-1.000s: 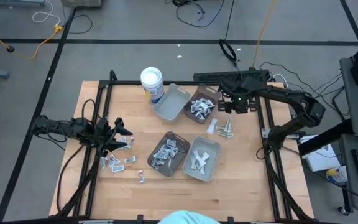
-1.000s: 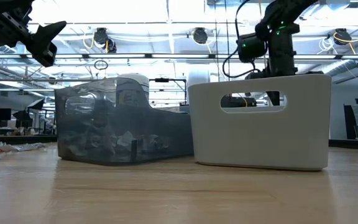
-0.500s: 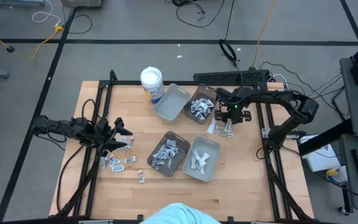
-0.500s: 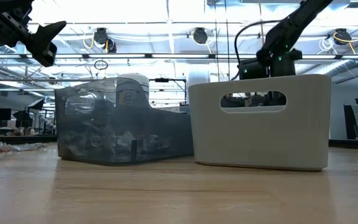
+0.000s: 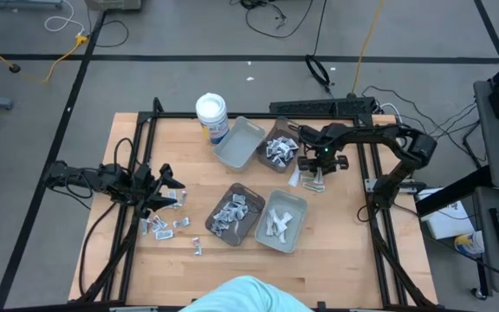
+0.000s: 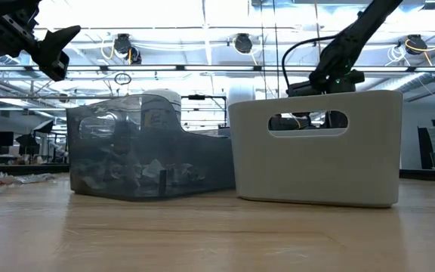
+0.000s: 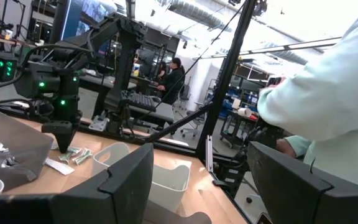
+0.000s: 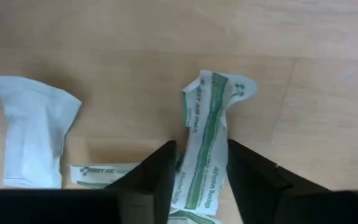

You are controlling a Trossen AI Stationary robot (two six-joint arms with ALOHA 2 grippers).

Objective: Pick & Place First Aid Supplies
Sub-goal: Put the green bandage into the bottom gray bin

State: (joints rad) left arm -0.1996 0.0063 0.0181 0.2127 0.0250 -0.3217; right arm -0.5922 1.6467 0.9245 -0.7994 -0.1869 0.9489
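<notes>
The first aid supplies are small white packets. A few lie in a loose pile [image 5: 314, 181] on the wood beside the far right tray, more [image 5: 168, 224] lie at the table's left, and others fill three of the trays. My right gripper [image 5: 318, 165] points down over the pile. In the right wrist view its open fingers [image 8: 202, 180] stand on either side of a white packet with green print [image 8: 205, 140], which lies flat on the table. Another white packet [image 8: 33, 134] lies beside it. My left gripper [image 5: 170, 184] waits open at the table's left, above the table. My right gripper comes from above, its fingers [image 8: 156, 177] close on both long sides of the green-printed packet, near its one end [image 8: 197, 186]. Whether they touch it I cannot tell. The packet lies on the wood.
Four trays stand mid-table: a grey one [image 5: 239, 143] and a brown one [image 5: 280, 149] at the back, a brown one [image 5: 235, 212] and a grey one [image 5: 281, 221] in front. A white tub [image 5: 212, 113] stands just left of the back grey one. A person's sleeve [image 5: 241, 296] shows at the near edge.
My right gripper has come down from above the far right tray's edge toward the packet pile and a little toward the near edge, tipping to point more steeply down. The packets have not moved.
</notes>
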